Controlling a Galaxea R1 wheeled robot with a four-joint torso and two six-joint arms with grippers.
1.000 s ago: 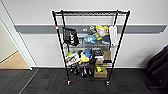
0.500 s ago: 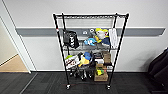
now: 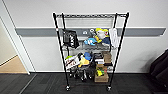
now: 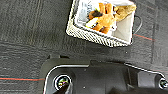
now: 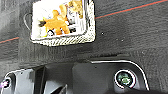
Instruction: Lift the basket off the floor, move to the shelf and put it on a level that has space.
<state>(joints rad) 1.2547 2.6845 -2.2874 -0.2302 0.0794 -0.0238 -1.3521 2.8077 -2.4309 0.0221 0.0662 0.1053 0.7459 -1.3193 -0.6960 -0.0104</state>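
Against the white wall: the shelf (image 3: 90, 50) is standing on its small wheels on the floor (image 3: 40, 85), its black posts rising past a grey wall band.
Top level (image 3: 87, 15): the wire grid between the post tips is lying bare.
Middle tier: a dark bag (image 3: 70, 38) is sitting toward the left edge, with soft toys (image 3: 98, 36) piling toward the right edge.
Lower tier: cardboard boxes (image 3: 102, 72) are stacking at the right side, more toys beside them.
Basket (image 4: 100, 22): it is resting on the dark carpet, seen from above in both wrist views, and is carrying an orange plush toy (image 4: 102, 17) and other items.
Basket handle: a thin dark loop is showing at one short end.
Left tool: wide open.
Right tool: wide open too.
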